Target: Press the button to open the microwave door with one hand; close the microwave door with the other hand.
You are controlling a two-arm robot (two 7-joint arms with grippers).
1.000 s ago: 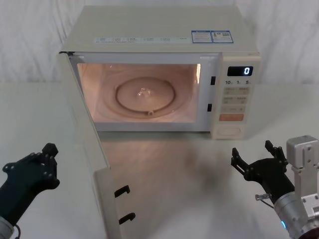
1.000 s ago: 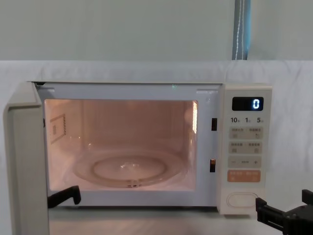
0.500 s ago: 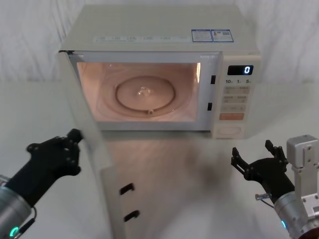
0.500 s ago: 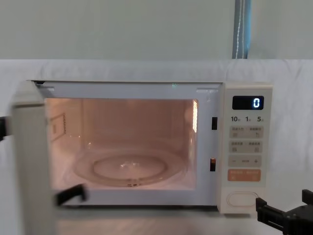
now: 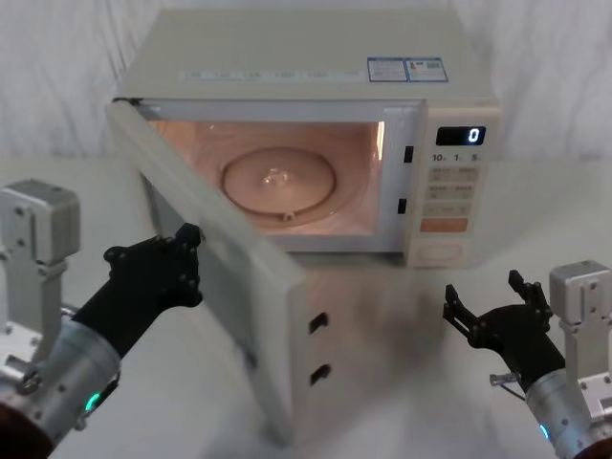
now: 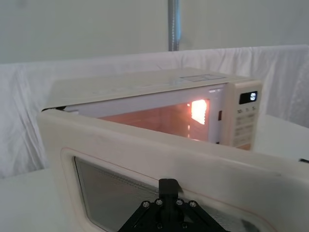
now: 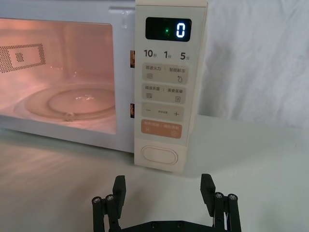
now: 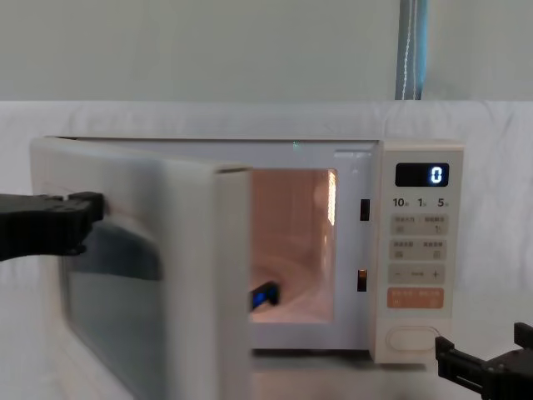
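The microwave door (image 5: pixel 225 282) stands about half open, swung partway toward the lit cavity. My left gripper (image 5: pixel 184 256) is shut, its black fingertips pressed against the door's outer face near the window; it also shows in the chest view (image 8: pixel 83 215) and left wrist view (image 6: pixel 168 185), against the door (image 6: pixel 145 154) (image 8: pixel 166 275). The button (image 7: pixel 159 154) (image 5: pixel 440 251) (image 8: pixel 412 339) sits at the bottom of the control panel. My right gripper (image 7: pixel 163 187) (image 5: pixel 483 295) hovers open above the table, a short way in front of the button and apart from it.
The microwave body (image 5: pixel 306 67) stands on a white-clothed table (image 5: pixel 402 382). Its glass turntable (image 5: pixel 277 182) glows inside. The display (image 7: pixel 168 30) reads 0 above an orange key (image 7: pixel 161 129). Two dark latch hooks (image 5: pixel 318 323) stick out of the door's free edge.
The door has swung from wide open to about halfway shut. My left gripper moved forward and rightward against the door's outer face. The right gripper has not moved.
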